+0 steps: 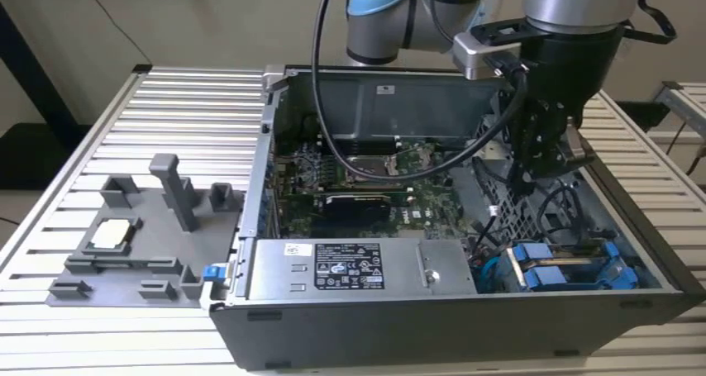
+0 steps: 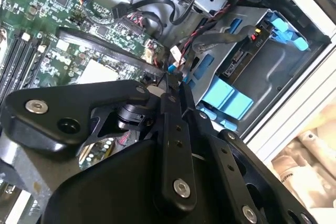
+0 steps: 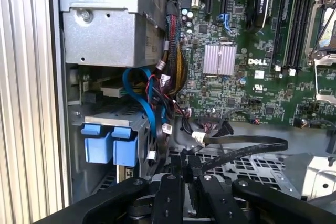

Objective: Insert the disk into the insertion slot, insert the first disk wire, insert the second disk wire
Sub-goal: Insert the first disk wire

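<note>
First wrist view: one disk [image 3: 110, 149] in one insertion slot [image 3: 113, 121], claw [image 3: 188, 169] clenched on one wire [image 3: 247, 148]

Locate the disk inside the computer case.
The disk sits in the near corner of the case, at the exterior view's right, beside the grey power-supply box.

Disk [image 1: 548, 275]: flat drive in a bright blue plastic carrier, seated level inside the slot [image 2: 268, 72] at the near corner of the case, on the exterior view's right. Its two blue carrier tabs [image 3: 110, 148] stand side by side at the opening. Slot: grey sheet-metal bay, its plate covering most of the disk.
</note>
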